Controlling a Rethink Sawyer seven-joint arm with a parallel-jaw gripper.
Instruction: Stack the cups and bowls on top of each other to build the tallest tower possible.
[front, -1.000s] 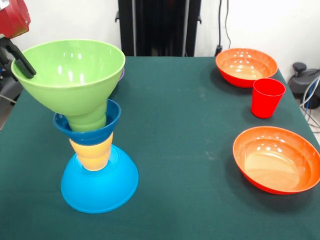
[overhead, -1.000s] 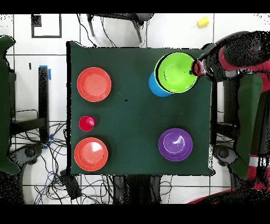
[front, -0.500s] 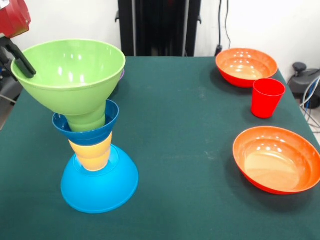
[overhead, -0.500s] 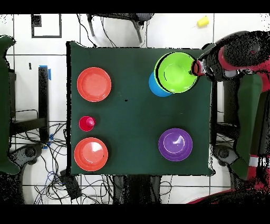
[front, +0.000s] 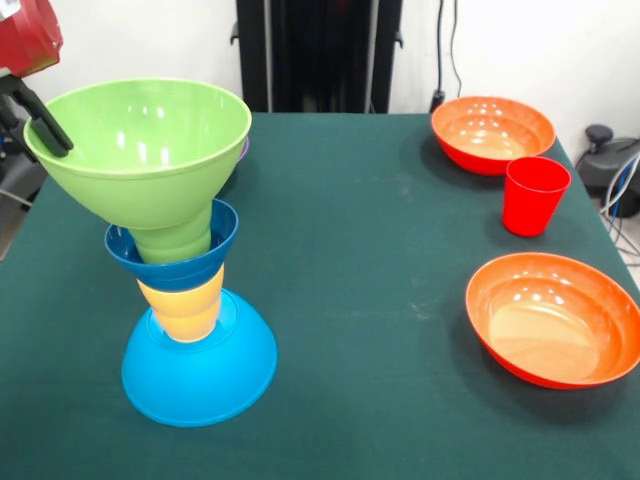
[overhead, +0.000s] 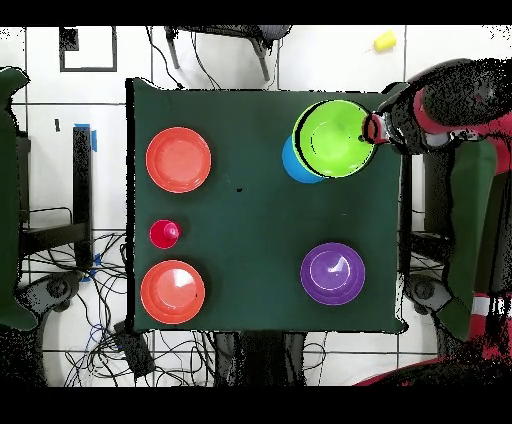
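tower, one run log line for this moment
tower: green bowl on top, tilted | hand: at its rim | loose: red cup

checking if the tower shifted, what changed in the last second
Almost nothing. The claw is still at the green bowl's rim atop the tower; the bowl shows no clear shift. The red cup, both orange bowls and the purple bowl stayed put.

Robot lab, taped floor, loose cables

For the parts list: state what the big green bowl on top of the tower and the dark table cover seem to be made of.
Big green bowl: apparently glossy moulded plastic, with bright light spots on its smooth inside. Dark green table cover: apparently matte cloth or felt, showing no shine and faint lint specks.
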